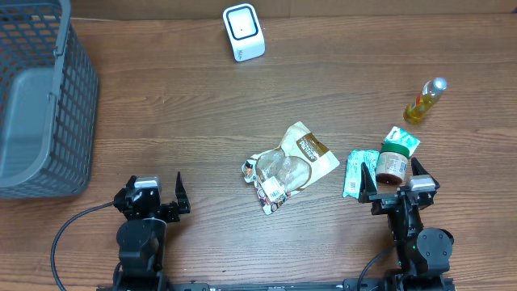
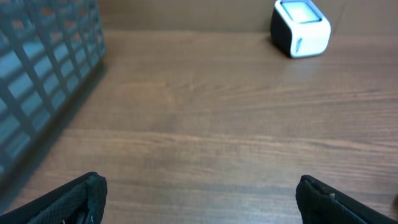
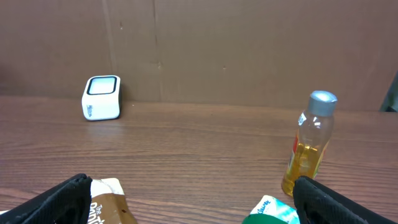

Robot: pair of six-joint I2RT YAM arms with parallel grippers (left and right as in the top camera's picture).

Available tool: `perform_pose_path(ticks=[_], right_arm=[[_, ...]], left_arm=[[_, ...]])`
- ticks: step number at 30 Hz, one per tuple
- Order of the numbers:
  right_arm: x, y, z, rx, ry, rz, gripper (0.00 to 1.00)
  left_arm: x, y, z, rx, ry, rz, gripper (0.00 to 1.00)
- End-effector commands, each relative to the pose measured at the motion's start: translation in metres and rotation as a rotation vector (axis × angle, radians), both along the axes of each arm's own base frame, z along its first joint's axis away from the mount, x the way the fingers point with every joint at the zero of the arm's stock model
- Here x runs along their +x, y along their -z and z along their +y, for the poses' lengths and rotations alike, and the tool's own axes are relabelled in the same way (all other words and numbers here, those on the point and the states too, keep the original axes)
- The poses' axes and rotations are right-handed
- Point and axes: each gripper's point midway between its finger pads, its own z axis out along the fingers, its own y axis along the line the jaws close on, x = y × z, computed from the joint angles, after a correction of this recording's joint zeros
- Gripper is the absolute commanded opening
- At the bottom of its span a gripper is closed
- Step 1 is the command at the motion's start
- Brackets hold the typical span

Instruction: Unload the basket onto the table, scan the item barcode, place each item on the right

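The wood-grain table (image 1: 161, 121) bears a white scanner (image 1: 243, 32) before a brown wall (image 3: 249, 43).

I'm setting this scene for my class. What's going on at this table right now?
Nothing is being handled yet. The left gripper and right gripper both sit open and empty at the near edge. The white scanner stands at the far side, a grey basket on the left. A snack bag lies mid-table; a green-lidded jar, green packets and a bottle of yellow liquid lie by the right gripper. Nothing is at the scanner.
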Motion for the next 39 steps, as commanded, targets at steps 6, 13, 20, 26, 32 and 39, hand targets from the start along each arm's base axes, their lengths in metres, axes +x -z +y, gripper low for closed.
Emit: perform_pose_path(ticks=[6,13,20,26,32,39], right_arm=[[0.000,0.002,0.002,-0.001,-0.007,-0.004,1.00],[0.000,0.002,0.002,-0.001,-0.007,-0.004,1.00],[0.000,0.002,0.002,-0.001,-0.007,-0.004,1.00],[0.000,0.002,0.002,-0.001,-0.007,-0.004,1.00],[0.000,0.002,0.002,-0.001,-0.007,-0.004,1.00],[0.000,0.002,0.002,-0.001,-0.007,-0.004,1.00]], left_arm=[[-0.002,-0.025,0.009,0.066,-0.017,-0.108,1.00],[-0.005,-0.048,0.012,0.130,-0.024,-0.204,1.00],[-0.005,-0.048,0.013,0.132,-0.025,-0.203,1.00],[-0.005,-0.048,0.014,0.136,-0.032,-0.204,0.99],[-0.005,-0.048,0.014,0.107,-0.037,-0.208,1.00],[-0.005,-0.049,0.012,0.087,-0.034,-0.211,1.00]])
